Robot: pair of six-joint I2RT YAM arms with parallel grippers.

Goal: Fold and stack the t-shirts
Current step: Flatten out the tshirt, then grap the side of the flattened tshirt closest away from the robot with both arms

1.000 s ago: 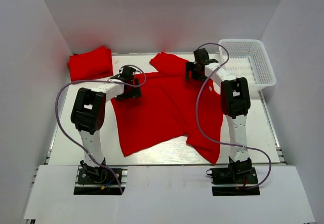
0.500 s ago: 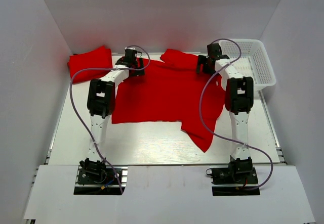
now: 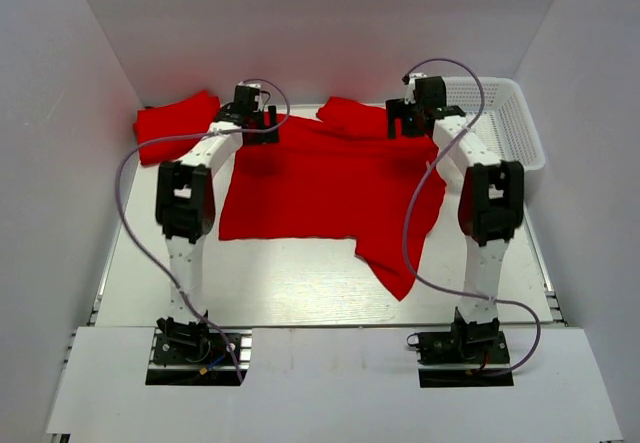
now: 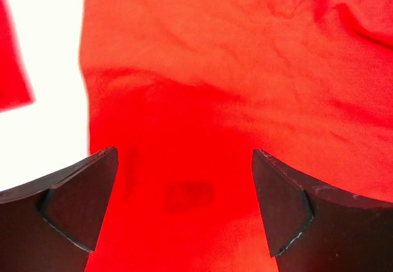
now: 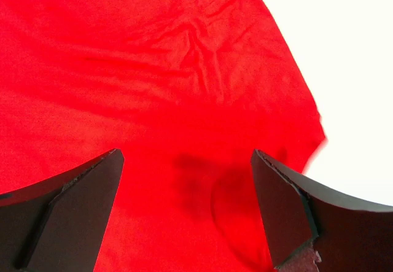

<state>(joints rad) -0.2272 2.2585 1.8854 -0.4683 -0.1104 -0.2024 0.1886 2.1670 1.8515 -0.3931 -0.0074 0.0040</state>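
The spread t-shirt [image 3: 320, 188] lies flat on the table [image 3: 290, 288], centre to far side, with one part trailing toward the near right. The folded t-shirt [image 3: 178, 125] sits at the far left corner. The left gripper [image 3: 256, 123] and right gripper [image 3: 408, 121] are over the spread shirt's far edge, fingers parted, holding nothing. A white basket [image 3: 500, 128] stands far right.
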